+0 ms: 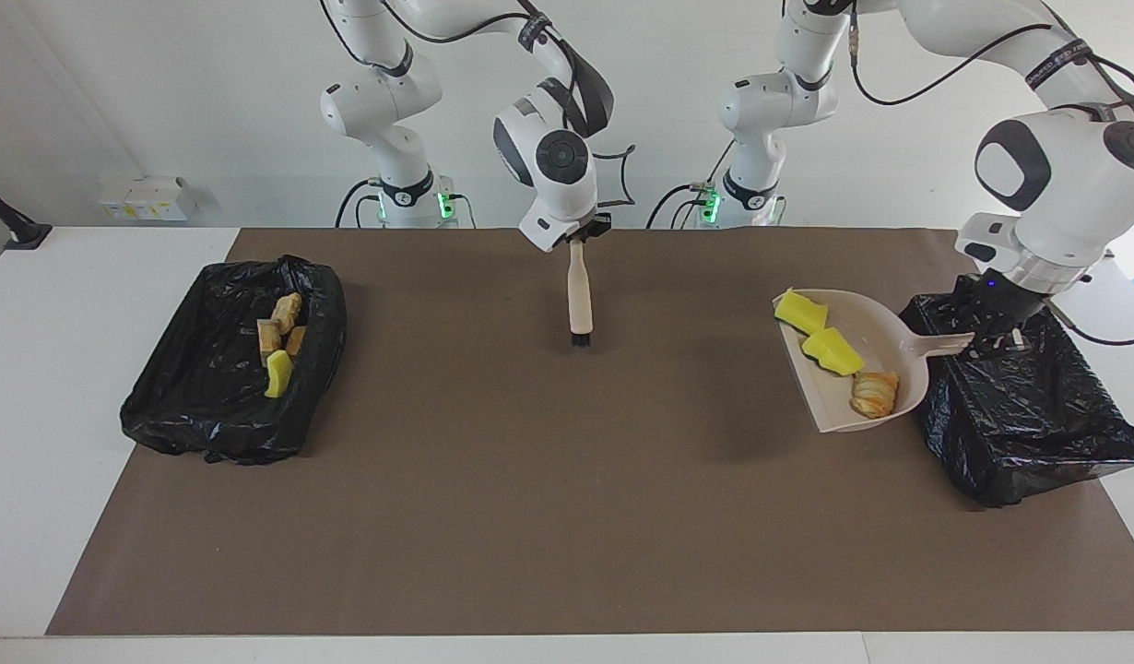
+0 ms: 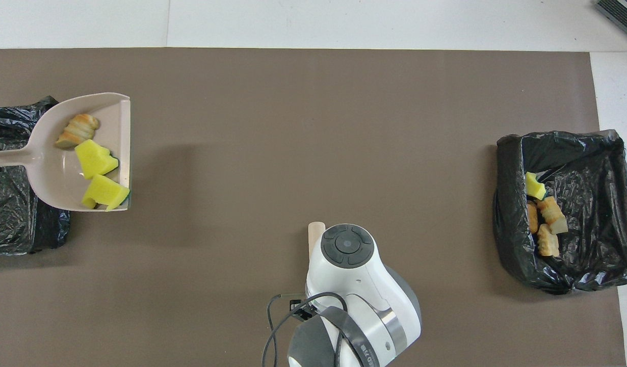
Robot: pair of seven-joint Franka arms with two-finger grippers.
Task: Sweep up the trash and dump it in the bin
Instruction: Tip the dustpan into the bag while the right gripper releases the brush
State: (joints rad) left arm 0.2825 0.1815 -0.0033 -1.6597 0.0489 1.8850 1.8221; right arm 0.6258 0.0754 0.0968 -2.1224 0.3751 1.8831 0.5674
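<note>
My left gripper (image 1: 986, 343) is shut on the handle of a beige dustpan (image 1: 885, 346), which it holds raised beside the black-lined bin (image 1: 1028, 424) at the left arm's end of the table. In the pan lie three pieces of trash: two yellow foam chunks (image 1: 831, 350) and a striped croissant bit (image 1: 874, 394). The overhead view shows the same pan (image 2: 53, 168) with its foam (image 2: 95, 159). Over the middle of my side of the mat, my right gripper (image 1: 578, 242) is shut on a beige brush (image 1: 580, 295) that hangs bristles down.
A second black-lined bin (image 1: 226, 369) at the right arm's end of the table holds several trash pieces (image 2: 544, 219). A brown mat (image 1: 567, 498) covers the table. In the overhead view the right arm's wrist (image 2: 346, 265) hides most of the brush.
</note>
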